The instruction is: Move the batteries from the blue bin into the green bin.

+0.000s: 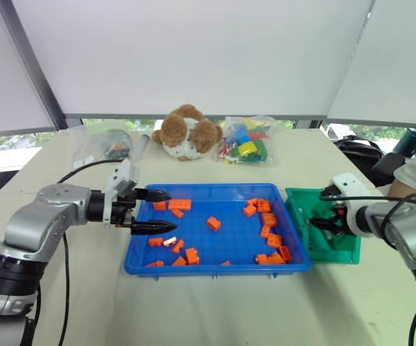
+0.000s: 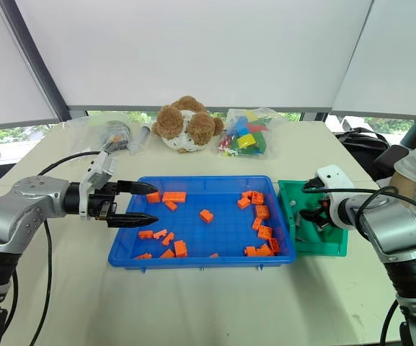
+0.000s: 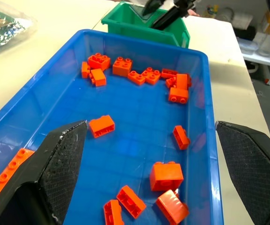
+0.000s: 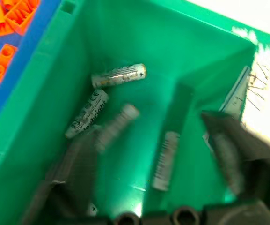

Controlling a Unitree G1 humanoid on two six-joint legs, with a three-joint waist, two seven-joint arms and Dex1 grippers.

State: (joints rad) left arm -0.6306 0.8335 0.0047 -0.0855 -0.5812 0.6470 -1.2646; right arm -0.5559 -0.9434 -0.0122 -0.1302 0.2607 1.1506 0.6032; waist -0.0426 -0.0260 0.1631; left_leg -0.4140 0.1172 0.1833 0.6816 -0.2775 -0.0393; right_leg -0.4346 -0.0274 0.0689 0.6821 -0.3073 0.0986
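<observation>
**A:** So, going from left to right across the tabletop (image 1: 193,310), what is there?

**B:** The left gripper (image 1: 156,210) hovers level over the left end of the blue bin (image 1: 218,268). Its two black fingers are spread wide and hold nothing.

**A:** And inside the blue bin?

**B:** Orange toy bricks (image 1: 213,223) lie scattered along its floor, mostly at the two ends. I can make out no silver-grey cylinder among them in the head views or the left wrist view.

**A:** Then where are the batteries?

**B:** In the green bin (image 1: 344,256), which stands touching the blue bin's right side. The right wrist view looks straight down into it: several batteries (image 4: 118,76) lie loose on the green floor, one of them blurred as if falling or rolling. The exact count is hard to fix because of blur.

**A:** And the right gripper?

**B:** The right gripper (image 1: 321,220) hangs over the green bin, pointing down into it, fingers parted and empty.

**A:** How far along is the job, then?

**B:** I judge it finished or nearly so; what is left is a check that no battery hides under the bricks.
</observation>
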